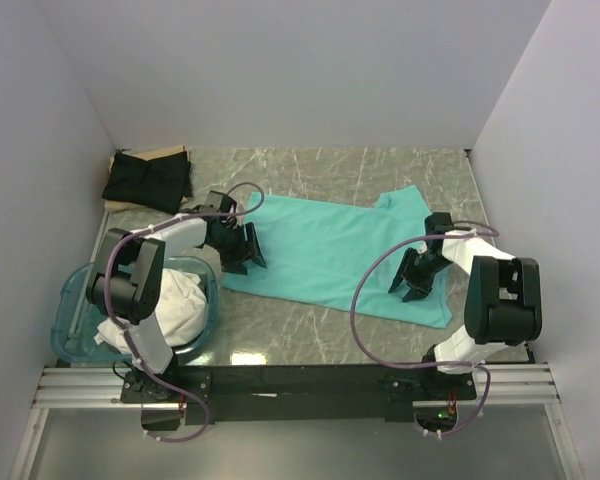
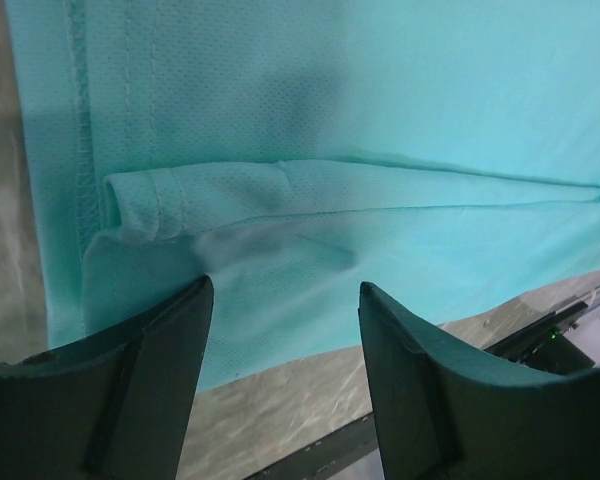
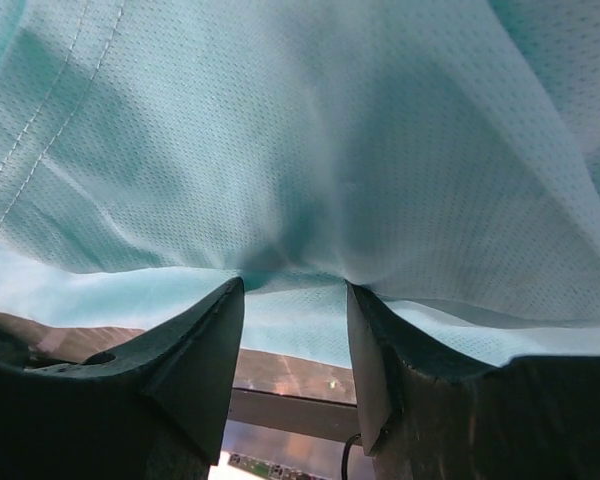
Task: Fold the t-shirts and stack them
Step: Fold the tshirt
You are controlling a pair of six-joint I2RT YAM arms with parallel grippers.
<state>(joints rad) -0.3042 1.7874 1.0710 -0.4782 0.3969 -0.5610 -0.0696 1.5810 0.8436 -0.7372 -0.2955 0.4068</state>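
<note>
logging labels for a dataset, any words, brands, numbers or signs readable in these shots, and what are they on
None: no readable text in any view.
The mint-teal t-shirt is plain, with only stitching and no print or tag showing.
The black t-shirt, the white shirts and the blue tub show no lettering.

Lost the mint-teal t-shirt [image 2: 380, 100] past the edges of both wrist views. Hid part of the white t-shirts [image 1: 185, 300] and blue tub [image 1: 68, 310] behind the left arm [image 1: 130, 280]. Could not tell whether the right tool [image 3: 293, 288] touched the mint-teal t-shirt.
</note>
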